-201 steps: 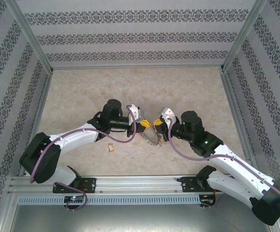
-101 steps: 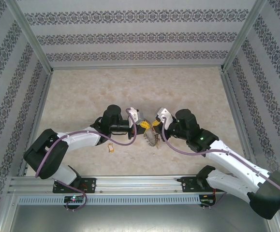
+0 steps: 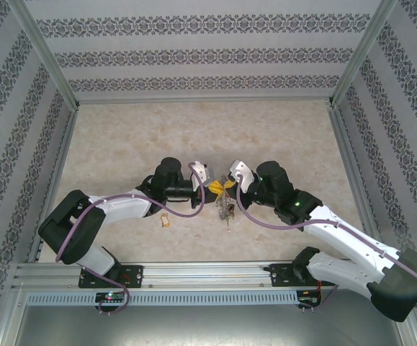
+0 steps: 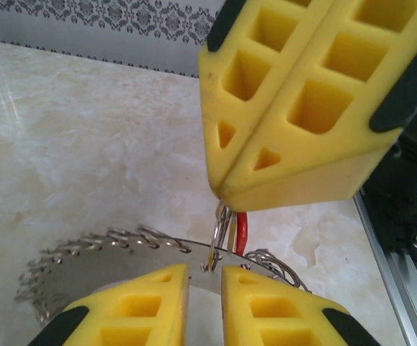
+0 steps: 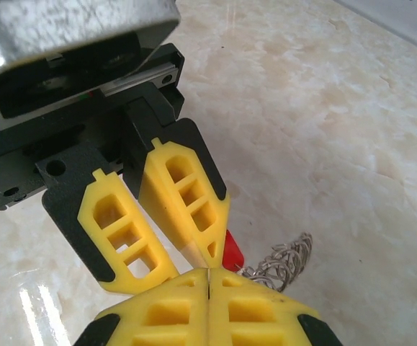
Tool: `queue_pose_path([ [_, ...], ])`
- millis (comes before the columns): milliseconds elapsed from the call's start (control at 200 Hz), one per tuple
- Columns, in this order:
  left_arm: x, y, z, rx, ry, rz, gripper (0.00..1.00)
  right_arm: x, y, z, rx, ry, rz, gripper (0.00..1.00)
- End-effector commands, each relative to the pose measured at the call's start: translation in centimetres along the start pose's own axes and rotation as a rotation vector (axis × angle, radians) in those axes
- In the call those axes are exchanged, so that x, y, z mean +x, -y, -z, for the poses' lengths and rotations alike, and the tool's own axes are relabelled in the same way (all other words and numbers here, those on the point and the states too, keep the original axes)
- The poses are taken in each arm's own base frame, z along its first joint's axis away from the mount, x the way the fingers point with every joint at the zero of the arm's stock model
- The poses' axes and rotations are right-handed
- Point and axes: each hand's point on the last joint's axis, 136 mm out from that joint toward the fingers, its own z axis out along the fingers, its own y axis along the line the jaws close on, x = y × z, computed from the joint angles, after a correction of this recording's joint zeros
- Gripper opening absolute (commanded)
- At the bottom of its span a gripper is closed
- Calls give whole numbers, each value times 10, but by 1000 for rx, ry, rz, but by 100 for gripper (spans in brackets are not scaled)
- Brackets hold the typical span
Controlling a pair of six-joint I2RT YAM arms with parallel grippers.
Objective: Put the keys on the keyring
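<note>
Pinching keyring (image 4: pixel 220 229), right hand (image 5: pixel 208 277) fully closed

Both arms fold inward from their bases, forearms converging, wrists roughly level. Left tool (image 3: pixel 212 188) and right tool (image 3: pixel 228 185) meet tip to tip at centre. Left tool's fingers (image 4: pixel 143 306) stand slightly parted; right tool's fingers (image 5: pixel 166 311) are pressed flush together

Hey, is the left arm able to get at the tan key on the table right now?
Probably yes. The tan key lies bare on the table beside the left forearm, nothing over it. But the left claw is off at the keyring, so the arm would have to fold back sharply.
</note>
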Motion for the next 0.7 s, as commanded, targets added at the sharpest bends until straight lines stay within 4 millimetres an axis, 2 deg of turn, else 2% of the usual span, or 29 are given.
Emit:
queue_pose_path([
  [0,-4,5,-5,40,-9,-32,21,-25,-1,5,6,59,34,0],
  [395,-13,7,-8,67,-9,-49,24,-22,-4,1,-19,49,29,0],
  [694,1,5,-9,66,-98,-63,24,-24,-7,3,-30,62,31,0],
])
